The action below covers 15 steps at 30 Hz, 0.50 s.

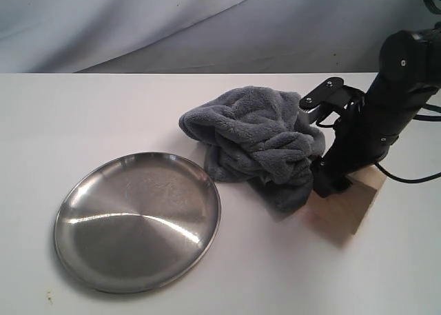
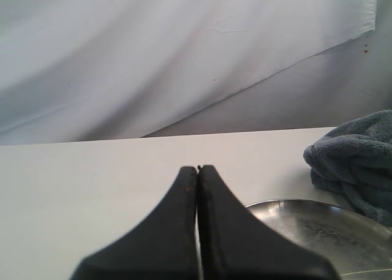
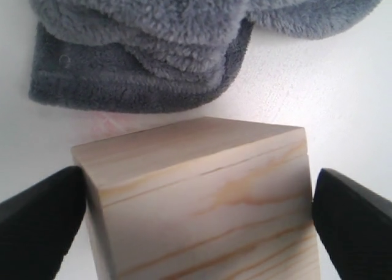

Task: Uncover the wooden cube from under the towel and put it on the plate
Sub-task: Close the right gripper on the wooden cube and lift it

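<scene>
White tabletop [image 1: 275, 280] runs back to a pale draped cloth [image 1: 138, 18], and the task's three things lie across it. The towel [image 1: 251, 143] sits bunched in thick folds with none of it over the wooden cube [image 1: 353, 206], so the uncovering looks done. The cube stands bare on the tabletop just beside the towel's near edge, well apart from the plate [image 1: 138, 222].

The right tool [image 3: 196, 191] is down around the cube, with one black finger [image 3: 37, 231] at each of two opposite faces, evidently lined up to lift it. The fingers stand a cube's width apart. Whether they already press the wood I cannot tell.

The left tool [image 2: 198, 170] has its fingers pressed together on nothing and hangs near the plate's rim, probably parked there to leave the path clear. Nothing lies on the plate, ready to take the cube.
</scene>
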{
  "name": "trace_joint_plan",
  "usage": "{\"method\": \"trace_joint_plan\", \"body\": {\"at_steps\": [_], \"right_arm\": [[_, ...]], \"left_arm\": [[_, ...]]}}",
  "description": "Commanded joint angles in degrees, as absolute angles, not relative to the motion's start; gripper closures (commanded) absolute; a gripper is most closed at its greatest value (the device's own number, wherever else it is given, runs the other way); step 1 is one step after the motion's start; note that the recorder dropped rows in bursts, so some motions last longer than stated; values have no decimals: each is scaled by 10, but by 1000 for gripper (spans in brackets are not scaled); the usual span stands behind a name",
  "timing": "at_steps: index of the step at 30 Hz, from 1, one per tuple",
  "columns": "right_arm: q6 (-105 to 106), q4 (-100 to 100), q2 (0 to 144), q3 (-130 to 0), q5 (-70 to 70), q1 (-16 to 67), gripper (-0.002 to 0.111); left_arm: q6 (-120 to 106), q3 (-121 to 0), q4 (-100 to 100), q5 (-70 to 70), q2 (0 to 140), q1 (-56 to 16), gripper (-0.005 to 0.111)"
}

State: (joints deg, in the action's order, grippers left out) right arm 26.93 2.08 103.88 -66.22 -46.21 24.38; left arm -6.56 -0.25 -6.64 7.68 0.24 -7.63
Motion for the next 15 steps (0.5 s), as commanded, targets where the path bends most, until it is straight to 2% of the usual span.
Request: {"method": "trace_joint_plan", "body": {"at_steps": [1,15], "right_arm": [[193,52,1016,-648,-486,246,18],[49,34,990,-648,-511,246,18]], "left_arm": [[-64,0,-67,75,0,-79,107],[-64,0,-67,75,0,-79,107]]}}
